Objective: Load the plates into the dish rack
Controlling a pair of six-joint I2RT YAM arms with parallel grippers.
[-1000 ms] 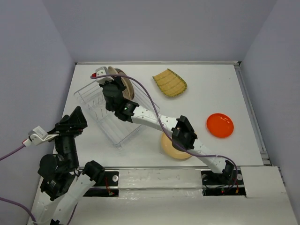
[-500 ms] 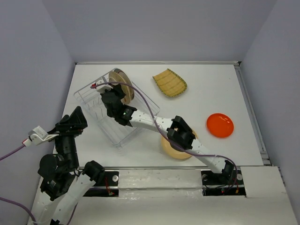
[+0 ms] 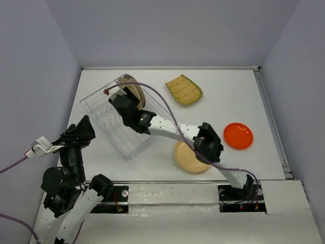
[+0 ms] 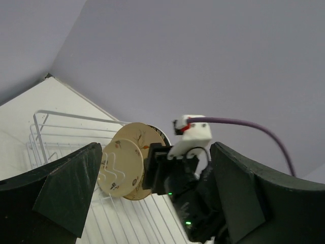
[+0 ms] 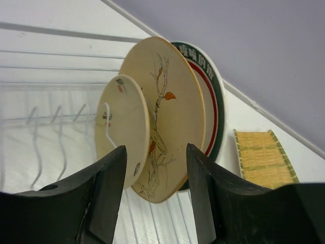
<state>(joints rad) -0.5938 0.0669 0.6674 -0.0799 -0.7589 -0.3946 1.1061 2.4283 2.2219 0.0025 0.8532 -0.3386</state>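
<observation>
You're looking at a robot test cell in a lab. A white table (image 3: 238, 96) is boxed in on three sides by plain grey-lilac walls (image 3: 177, 30). Along the table's near edge a left arm (image 3: 71, 178) and a right arm (image 3: 203, 145) are bolted to a white base board (image 3: 167, 195), purple cable (image 4: 254, 125) trailing from them. On the table sit a wire dish rack (image 3: 119, 142) and loose plates (image 3: 238, 135).

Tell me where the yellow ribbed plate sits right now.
In the top view the yellow ribbed plate lies on the table at the far middle, just right of the dish rack and apart from it.
</observation>
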